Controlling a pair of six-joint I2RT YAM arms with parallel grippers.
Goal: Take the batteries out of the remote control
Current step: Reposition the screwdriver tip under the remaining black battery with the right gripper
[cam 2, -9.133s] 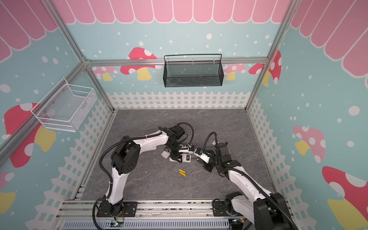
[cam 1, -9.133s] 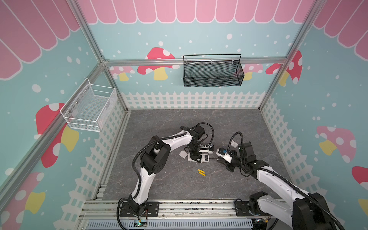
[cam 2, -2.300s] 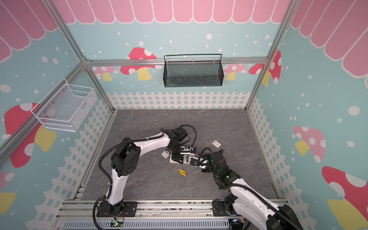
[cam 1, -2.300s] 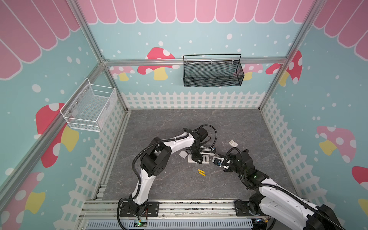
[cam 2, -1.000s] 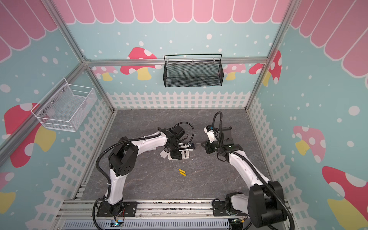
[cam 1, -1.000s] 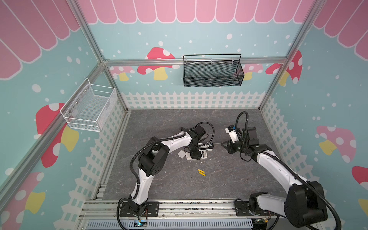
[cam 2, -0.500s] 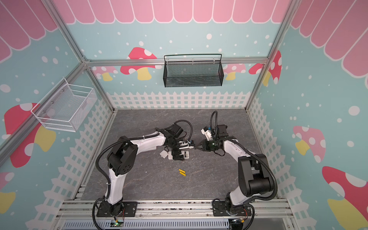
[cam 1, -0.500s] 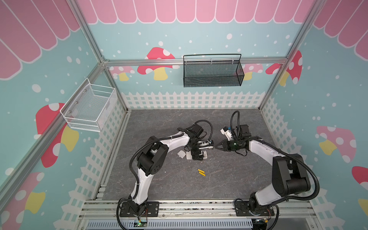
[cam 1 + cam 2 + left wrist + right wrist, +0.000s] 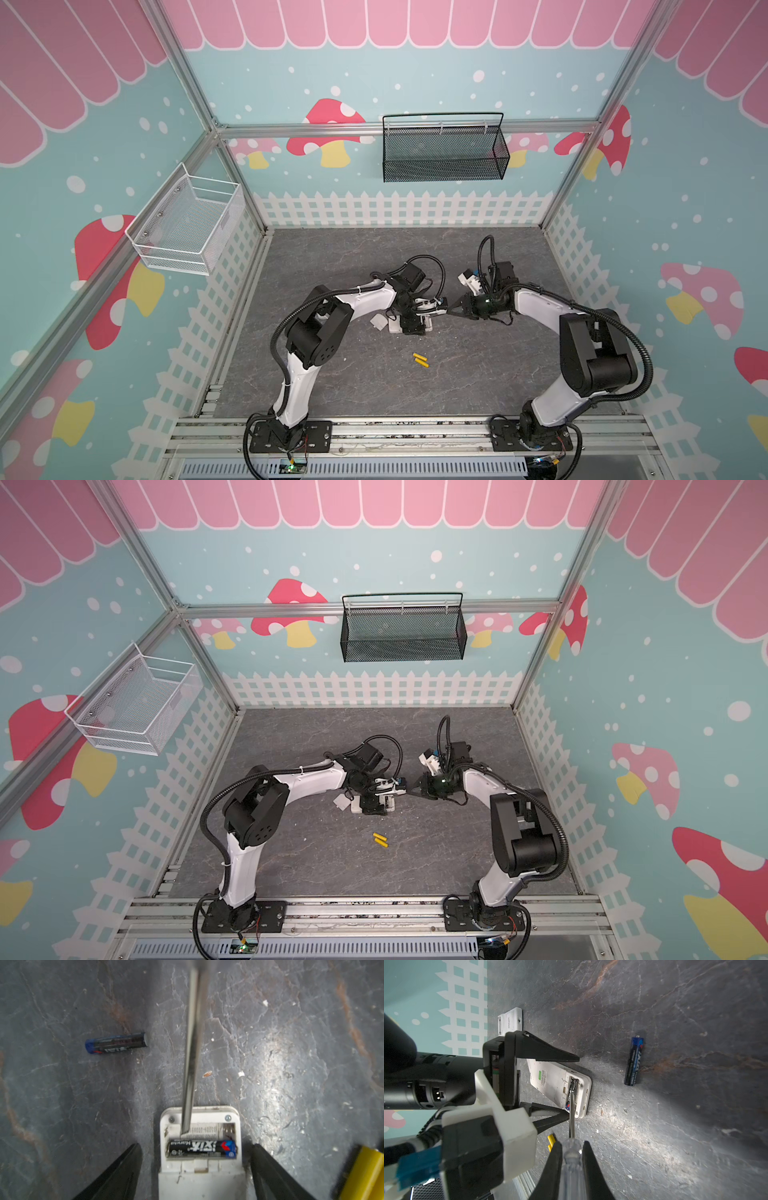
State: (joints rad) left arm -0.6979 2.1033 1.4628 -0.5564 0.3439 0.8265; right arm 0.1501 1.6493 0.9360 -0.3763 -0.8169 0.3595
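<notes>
1 seated battery [image 9: 201, 1149] sits in the open compartment of the remote [image 9: 199, 1185], which lies on the bench [image 9: 291, 1043]. 1 loose battery [image 9: 116, 1043] and 2 yellow batteries [image 9: 420, 360] lie on the bench. Left pincer [image 9: 573, 1086]: jaws apart, straddling the remote. Right pincer [image 9: 572, 1145]: clamped on the screwdriver [image 9: 572, 1167], whose tip is in the empty slot beside the seated battery.

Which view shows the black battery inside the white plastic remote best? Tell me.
The left wrist view. There the black cylindrical battery lies sharp and unobstructed in the open compartment of the white plastic remote. The right wrist view shows it smaller, partly crossed by the clear-handled screwdriver. In both top views it cannot be made out.
</notes>
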